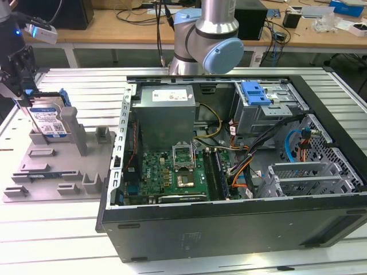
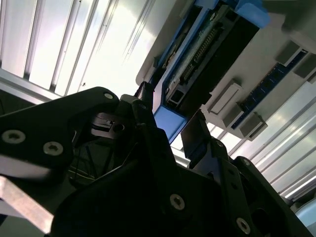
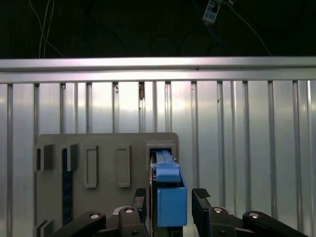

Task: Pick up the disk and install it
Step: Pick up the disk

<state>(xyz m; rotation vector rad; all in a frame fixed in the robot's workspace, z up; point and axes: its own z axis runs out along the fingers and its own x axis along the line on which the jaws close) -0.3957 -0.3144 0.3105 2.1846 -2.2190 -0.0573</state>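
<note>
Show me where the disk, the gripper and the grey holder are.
disk (image 1: pixel 50 121), exterior view, on its white-and-blue label.
gripper (image 3: pixel 171 195), first wrist view, midway between its fingertips.
grey holder (image 1: pixel 63 163), exterior view, on its flat base.

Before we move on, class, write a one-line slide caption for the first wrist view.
Open pincer straddling the disk, which stands on edge in the grey holder.
</note>
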